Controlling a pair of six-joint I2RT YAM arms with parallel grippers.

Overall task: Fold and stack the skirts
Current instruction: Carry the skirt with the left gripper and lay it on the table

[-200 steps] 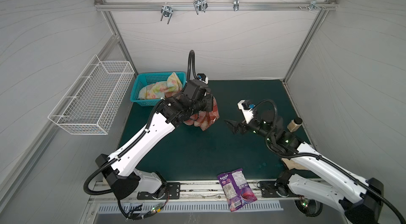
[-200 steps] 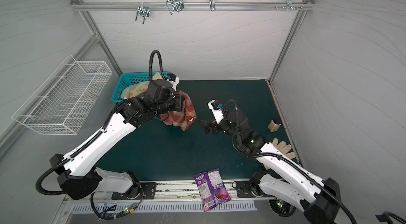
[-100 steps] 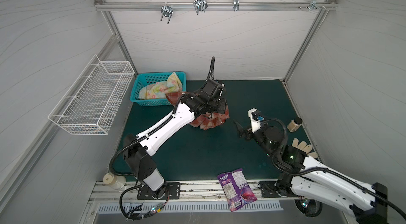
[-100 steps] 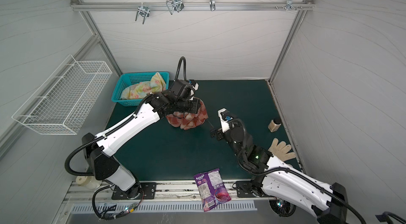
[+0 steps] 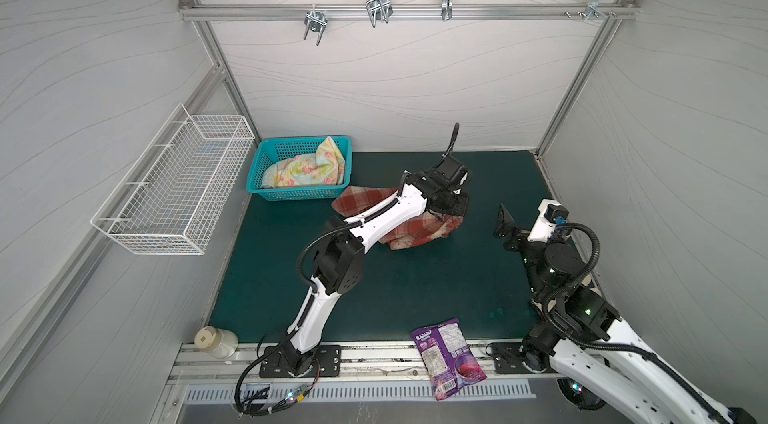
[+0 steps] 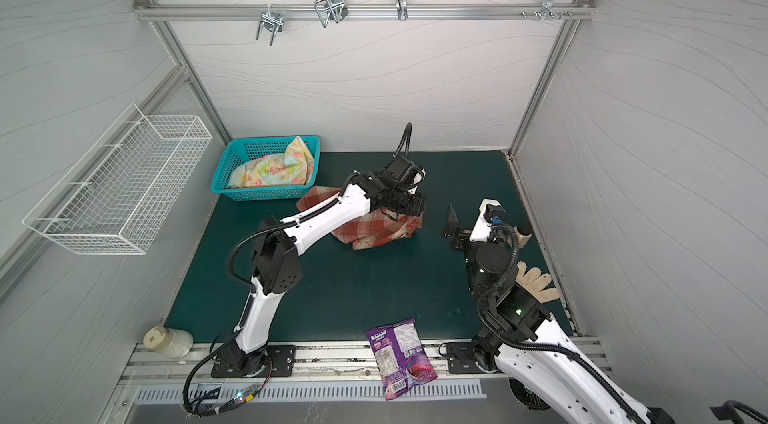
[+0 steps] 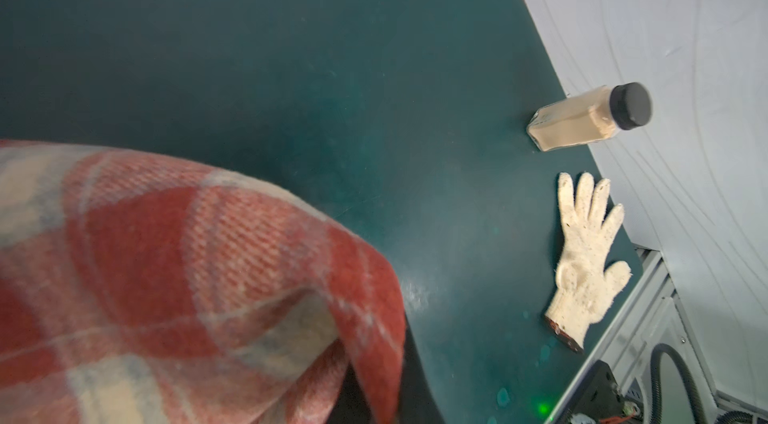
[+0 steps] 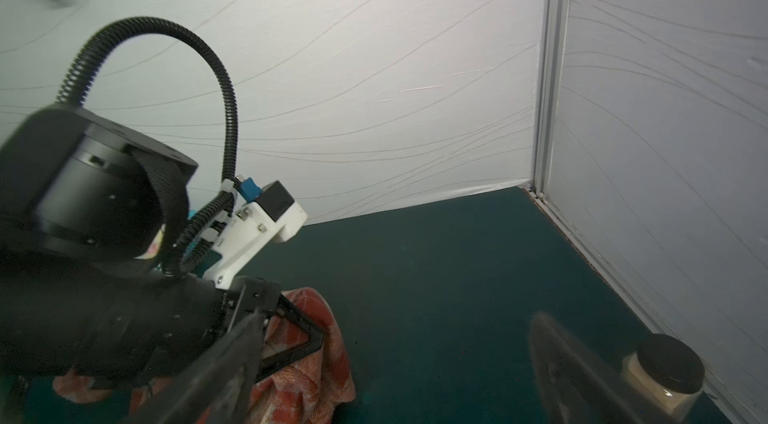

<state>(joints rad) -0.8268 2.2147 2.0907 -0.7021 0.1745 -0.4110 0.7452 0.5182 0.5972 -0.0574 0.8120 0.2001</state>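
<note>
Pinched tight in the left pincer point(image 5: 448, 213): the rust-red plaid skirt point(image 5: 415, 231), heaped mid tabletop point(image 5: 415, 289). At 3 o'clock of that heap, clear of it, with jaws spread wide and empty: the right pincer point(image 5: 505, 228). Bundled in the teal basket point(image 5: 291, 194) at 10 o'clock: the floral skirt point(image 5: 307, 170).

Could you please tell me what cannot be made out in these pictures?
Left gripper: the plaid skirt drapes over its jaws in the left wrist view, and the left arm covers them in both top views.
Plaid skirt: the same arm crosses its middle in both top views.
Floral skirt: the basket wall hides its lower part.
Right gripper: jaws blurred in the right wrist view.
Snack bag: print too small to read.
</note>
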